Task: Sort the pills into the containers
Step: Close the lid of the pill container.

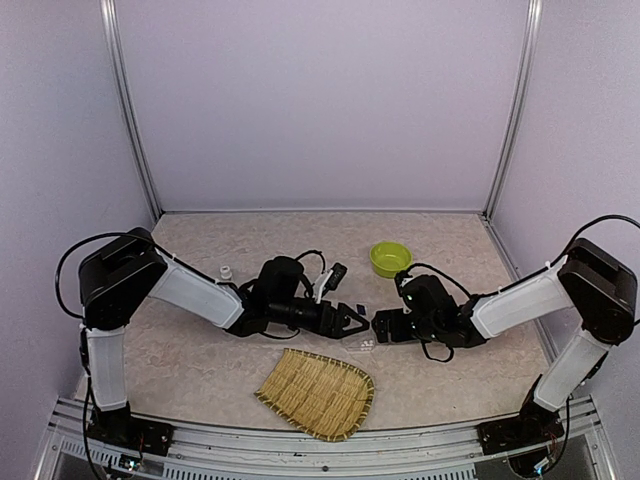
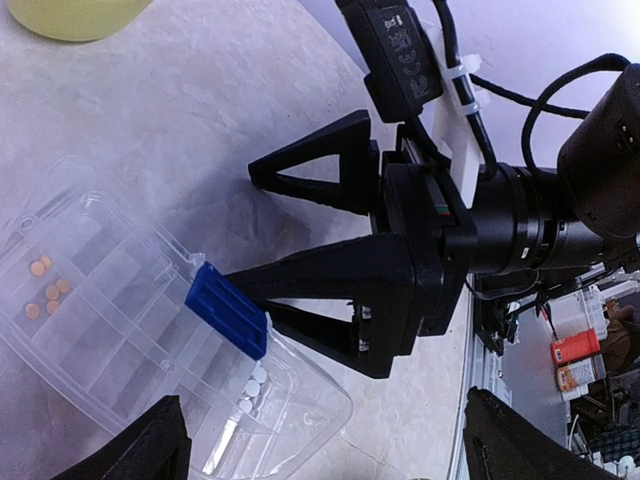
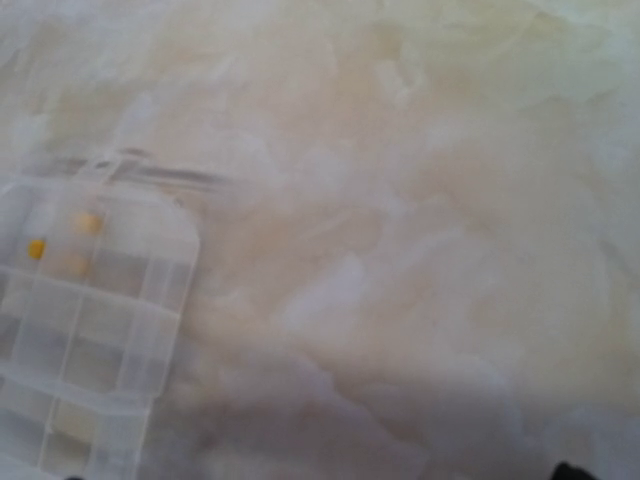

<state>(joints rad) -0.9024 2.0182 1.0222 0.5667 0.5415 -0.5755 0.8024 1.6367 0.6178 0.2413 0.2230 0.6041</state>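
Low over the marbled table [image 1: 200,350], the right gripper [image 2: 235,235] is spread, one finger at the blue latch of the clear organiser box [image 2: 110,330], which lies mid-table between both grippers. The left gripper [image 2: 322,405] is spread wide too; both are empty. Orange pills [image 2: 45,290] sit in one of its compartments, white pills [image 2: 250,388] in another. Sorting looks well along; the next move calls for a fine pinch on any stray pill, though none shows.
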